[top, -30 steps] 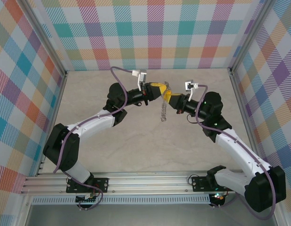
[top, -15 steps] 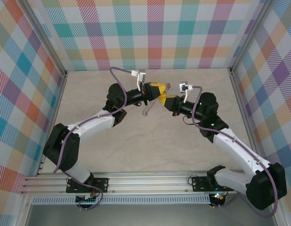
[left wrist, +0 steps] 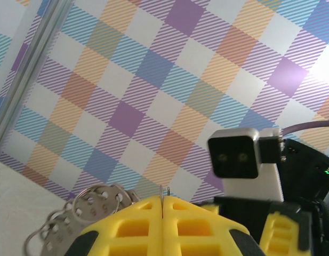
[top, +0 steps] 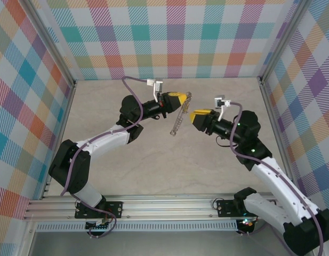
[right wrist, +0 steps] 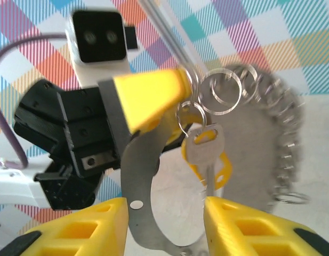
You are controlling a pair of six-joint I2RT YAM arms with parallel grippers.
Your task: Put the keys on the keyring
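Keyring (top: 180,114) is hanging above the table, clamped at its top edge by the left gripper (top: 183,96), its long axis slanting down toward the near-left. A yellow-headed key (right wrist: 205,152) is dangling from it. The right gripper (top: 195,116), fingers apart and empty, is hovering just to its right.

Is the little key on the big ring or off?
On, it seems: the key hangs from a small loop on the keyring.
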